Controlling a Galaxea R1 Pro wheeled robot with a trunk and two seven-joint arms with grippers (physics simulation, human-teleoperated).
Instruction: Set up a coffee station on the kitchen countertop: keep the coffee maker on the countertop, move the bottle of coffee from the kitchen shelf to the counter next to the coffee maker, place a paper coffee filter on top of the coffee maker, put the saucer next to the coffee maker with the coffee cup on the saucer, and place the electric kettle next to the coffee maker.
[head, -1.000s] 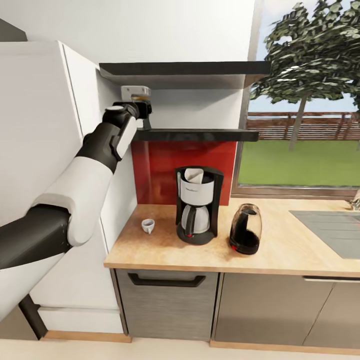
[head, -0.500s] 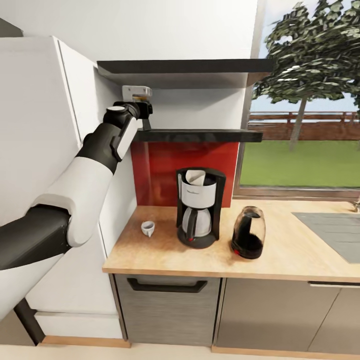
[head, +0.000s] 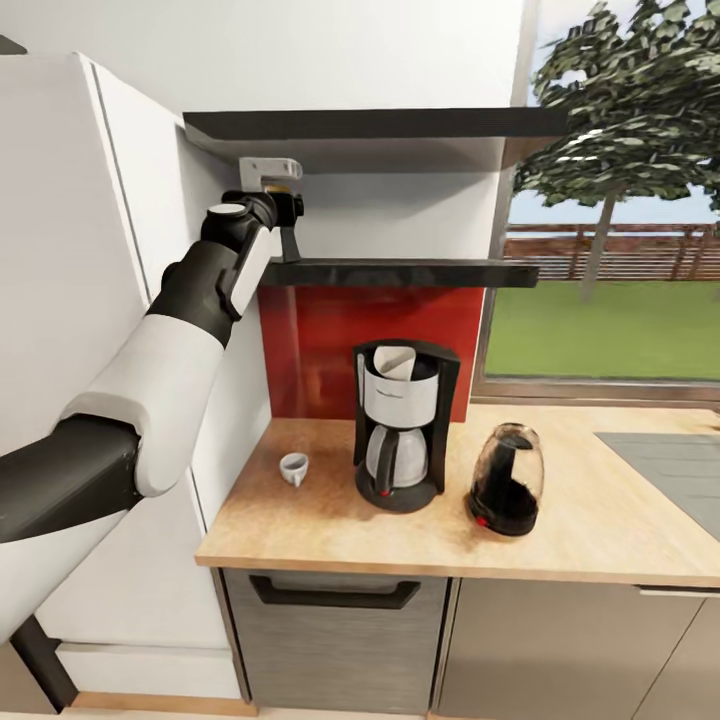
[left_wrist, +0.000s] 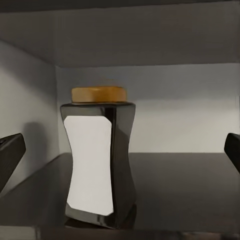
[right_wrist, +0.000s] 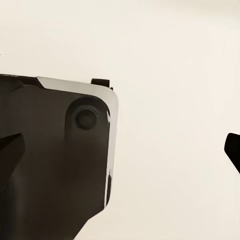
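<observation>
The bottle of coffee (left_wrist: 97, 160), white-labelled with a gold-brown cap, stands upright on the kitchen shelf (head: 400, 270). My left gripper (left_wrist: 120, 155) is open, a finger on either side of the bottle and clear of it. In the head view this gripper (head: 288, 222) is raised at the shelf's left end. On the kitchen countertop (head: 600, 530) the coffee maker (head: 403, 430) has the paper coffee filter (head: 392, 362) in its top. The coffee cup (head: 294, 468) is to its left and the electric kettle (head: 507, 480) to its right. The saucer is out of view. My right gripper (right_wrist: 121, 150) is open and holds nothing.
A tall white cabinet (head: 60, 300) stands against the counter's left end, close beside my left arm. A thicker black board (head: 380, 125) hangs just above the shelf. A grey inset panel (head: 680, 460) lies in the counter at far right, below a window.
The whole head view has shifted a little, so the camera moved. The left gripper stays open at the shelf's left end. Nothing was taken hold of.
</observation>
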